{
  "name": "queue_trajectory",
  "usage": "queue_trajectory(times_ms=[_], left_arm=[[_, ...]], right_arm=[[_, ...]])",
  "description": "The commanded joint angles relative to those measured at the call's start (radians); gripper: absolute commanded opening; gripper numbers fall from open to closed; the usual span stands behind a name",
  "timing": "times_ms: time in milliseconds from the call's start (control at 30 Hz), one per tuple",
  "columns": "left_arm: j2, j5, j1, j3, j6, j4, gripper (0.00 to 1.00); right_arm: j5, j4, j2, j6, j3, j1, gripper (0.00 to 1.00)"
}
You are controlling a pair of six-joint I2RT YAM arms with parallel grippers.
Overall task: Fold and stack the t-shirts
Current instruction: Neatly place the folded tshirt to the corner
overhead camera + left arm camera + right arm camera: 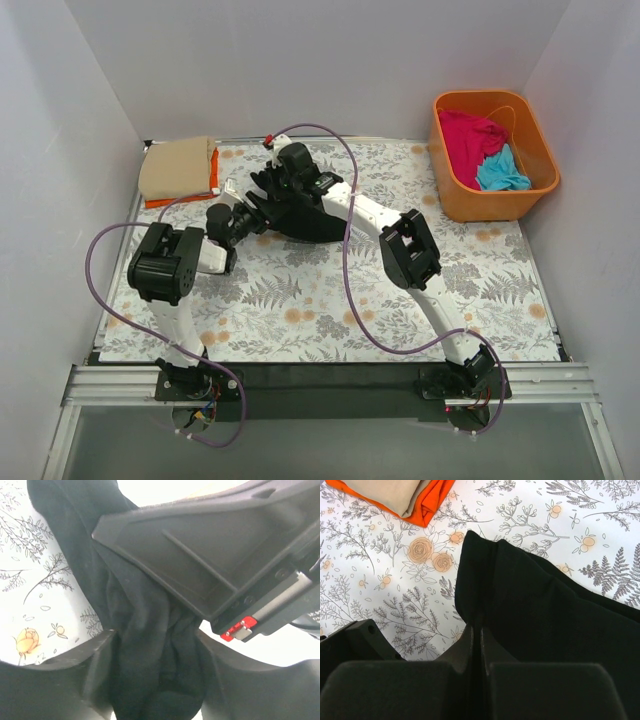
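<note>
The black t-shirt point(305, 222) lies bunched on the floral sheet at mid-table. My left gripper point(238, 218) holds its left end: in the left wrist view a thick fold of the black t-shirt point(142, 605) fills the gap of the left gripper point(155, 647) and touches both fingers. My right gripper point(268, 186) is just behind it, and its tips point(481, 622) are shut on an edge of the black t-shirt point(545, 620), lifting it into a peak. A folded tan t-shirt point(178, 165) rests on a folded orange t-shirt point(185, 201) at the back left.
An orange plastic tub point(525, 203) at the back right holds a magenta-pink t-shirt point(468, 135) and a turquoise t-shirt point(500, 173). The floral sheet point(300, 310) covers the table. White walls close in the left, back and right. The right arm's black housing point(210, 555) hangs close over my left fingers.
</note>
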Motion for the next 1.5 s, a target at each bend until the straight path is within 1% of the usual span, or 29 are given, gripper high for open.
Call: queue_trajectory(times_ms=[0, 33, 67, 100, 167, 200, 233, 267, 300, 333, 367, 400, 433, 467, 500, 567, 600, 633, 667, 700, 733, 767, 800, 867, 1000, 1100, 1133, 1267, 1467], left_arm=[[0.003, -0.036, -0.003, 0.047, 0.029, -0.044, 0.42], [0.005, -0.039, -0.003, 0.055, 0.034, -0.104, 0.29], [0.002, -0.044, 0.000, 0.082, 0.040, -0.148, 0.20], [0.000, -0.053, 0.001, 0.099, 0.047, -0.260, 0.15], [-0.003, -0.051, 0.012, 0.151, 0.067, -0.364, 0.08], [-0.007, -0.054, 0.013, 0.173, 0.083, -0.424, 0.07], [-0.006, -0.065, 0.016, 0.206, 0.127, -0.571, 0.06], [-0.003, -0.076, 0.018, 0.242, 0.145, -0.662, 0.02], [0.003, -0.080, 0.021, 0.304, 0.164, -0.740, 0.01], [0.017, -0.085, 0.026, 0.331, 0.181, -0.870, 0.00], [0.025, -0.123, 0.032, 0.358, 0.222, -0.938, 0.00], [0.034, -0.146, 0.036, 0.389, 0.247, -1.001, 0.00], [0.043, -0.172, 0.039, 0.432, 0.271, -1.096, 0.00], [0.048, -0.235, 0.044, 0.455, 0.338, -1.130, 0.00], [0.054, -0.261, 0.047, 0.476, 0.372, -1.194, 0.00], [0.098, -0.347, 0.052, 0.584, 0.484, -1.276, 0.00], [0.120, -0.379, 0.052, 0.622, 0.521, -1.369, 0.00], [0.150, -0.409, 0.053, 0.718, 0.547, -1.418, 0.00], [0.199, -0.427, 0.059, 0.759, 0.573, -1.461, 0.00], [0.223, -0.508, 0.061, 0.803, 0.636, -1.526, 0.00], [0.241, -0.551, 0.061, 0.838, 0.655, -1.549, 0.00], [0.255, -0.591, 0.064, 0.904, 0.681, -1.564, 0.00], [0.284, -0.673, 0.064, 0.930, 0.714, -1.580, 0.00], [0.302, -0.728, 0.073, 1.007, 0.724, -1.591, 0.00], [0.292, -0.740, 0.092, 1.067, 0.759, -1.537, 0.00], [0.283, -0.784, 0.098, 1.121, 0.808, -1.494, 0.00], [0.283, -0.829, 0.098, 1.135, 0.826, -1.482, 0.00], [0.292, -0.890, 0.108, 1.208, 0.938, -1.419, 0.00], [0.347, -0.872, 0.162, 1.360, 0.971, -1.428, 0.00]], right_arm=[[-0.013, 0.054, -0.029, 0.020, -0.005, -0.010, 0.01], [-0.013, 0.058, -0.029, 0.020, -0.005, -0.014, 0.01], [-0.002, 0.057, -0.029, 0.019, 0.001, -0.019, 0.02], [0.007, 0.058, -0.031, 0.020, 0.006, -0.022, 0.04], [0.045, 0.071, -0.032, 0.015, 0.014, -0.034, 0.08], [0.050, 0.078, -0.037, 0.015, 0.015, -0.040, 0.10], [0.056, 0.091, -0.038, 0.014, 0.018, -0.045, 0.14], [0.066, 0.095, -0.038, 0.012, 0.020, -0.055, 0.18], [0.067, 0.100, -0.040, 0.006, 0.026, -0.060, 0.23], [0.069, 0.103, -0.041, 0.005, 0.026, -0.063, 0.29], [0.079, 0.106, -0.043, 0.002, 0.026, -0.069, 0.36], [0.084, 0.106, -0.050, 0.000, 0.021, -0.074, 0.49], [0.083, 0.106, -0.057, -0.001, 0.017, -0.083, 0.56], [0.086, 0.106, -0.072, -0.003, 0.011, -0.088, 0.61], [0.087, 0.106, -0.084, -0.004, 0.001, -0.094, 0.70], [0.069, 0.106, -0.130, -0.008, -0.037, -0.114, 0.80], [0.070, 0.105, -0.150, -0.009, -0.055, -0.121, 0.82], [0.070, 0.106, -0.170, -0.014, -0.090, -0.135, 0.86], [0.054, 0.105, -0.207, -0.018, -0.109, -0.144, 0.88], [0.046, 0.103, -0.225, -0.023, -0.124, -0.152, 0.91], [0.044, 0.103, -0.244, -0.029, -0.140, -0.164, 0.96], [0.043, 0.104, -0.280, -0.047, -0.178, -0.171, 0.98], [0.038, 0.104, -0.297, -0.057, -0.192, -0.175, 0.98], [0.041, 0.103, -0.331, -0.075, -0.244, -0.190, 0.98], [0.046, 0.101, -0.399, -0.103, -0.318, -0.206, 0.98], [0.047, 0.098, -0.426, -0.116, -0.359, -0.214, 0.98], [0.047, 0.100, -0.431, -0.118, -0.368, -0.217, 0.98], [0.040, 0.095, -0.442, -0.116, -0.391, -0.223, 0.98], [0.032, 0.091, -0.439, -0.116, -0.396, -0.223, 0.98]])
